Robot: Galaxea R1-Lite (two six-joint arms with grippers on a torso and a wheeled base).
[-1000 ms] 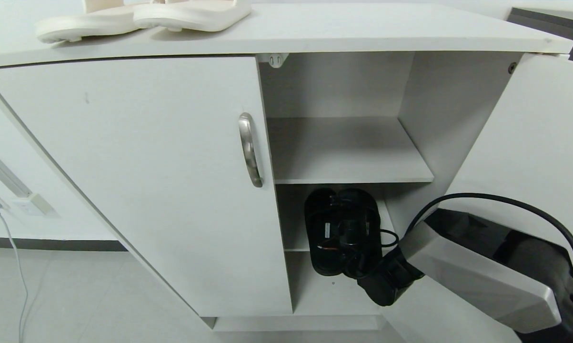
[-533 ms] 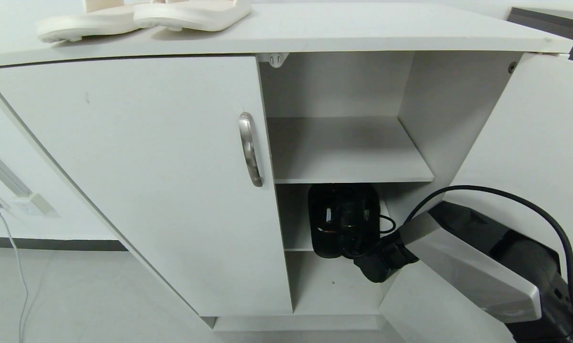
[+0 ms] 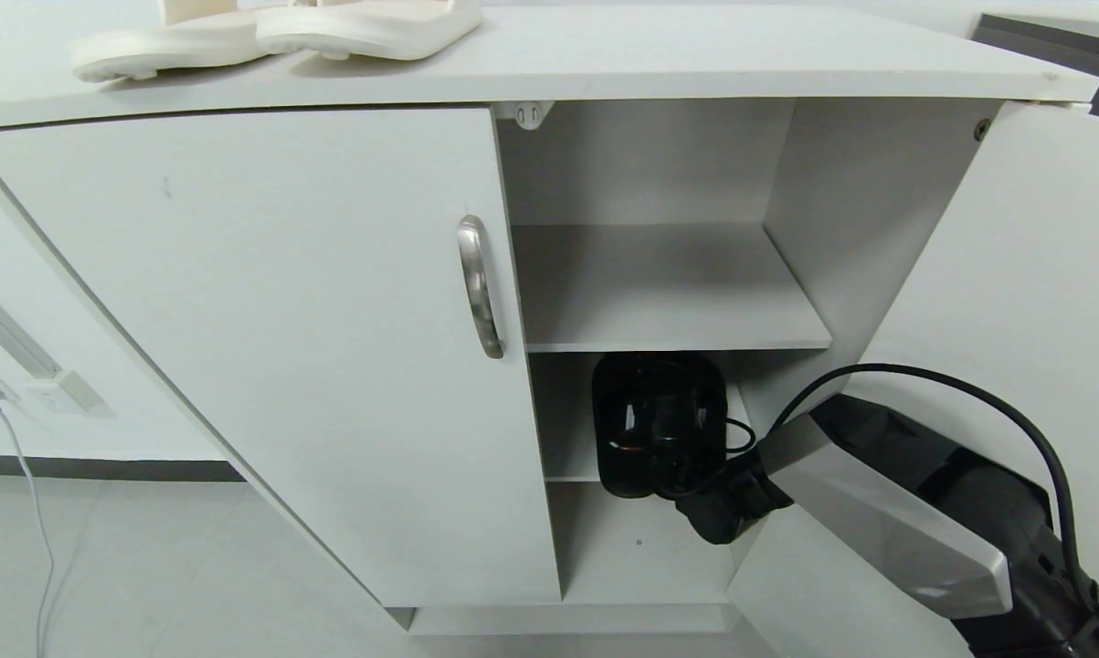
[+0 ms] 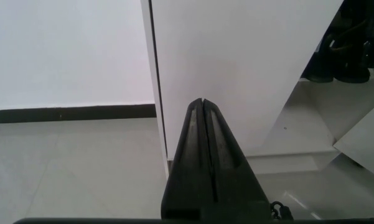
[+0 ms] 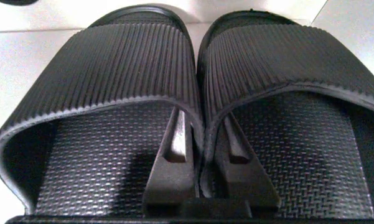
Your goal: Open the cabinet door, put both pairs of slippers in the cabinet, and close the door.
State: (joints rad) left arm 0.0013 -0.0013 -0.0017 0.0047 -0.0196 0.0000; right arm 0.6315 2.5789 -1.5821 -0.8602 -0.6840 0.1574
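Here, the task is judged near its midpoint:
1. Done: the right door (image 3: 1015, 274) of the cabinet (image 3: 695, 64) stands open, and the black slippers (image 3: 659, 425) are inside, at the lower shelf (image 3: 563, 452)
2. Remaining: the cream slippers (image 3: 275, 32) lie on the cabinet top, and the door is not yet closed
3. Black pair: ribbed straps, textured soles, set side by side
4. The right gripper (image 5: 203, 124) pinches their adjoining inner walls; the left gripper (image 4: 202, 106), fingers together and empty, hangs low before the closed left door (image 4: 236, 62)

A white wall socket (image 3: 56, 395) sits at nine o'clock in the head view, and a thin grey cable (image 3: 36, 521) hangs from its plug toward eight o'clock. Below it, a dark skirting strip (image 3: 101, 469) meets pale glossy floor tiles (image 3: 147, 567). A dark grey slab edge (image 3: 1061, 41) shows at two o'clock.
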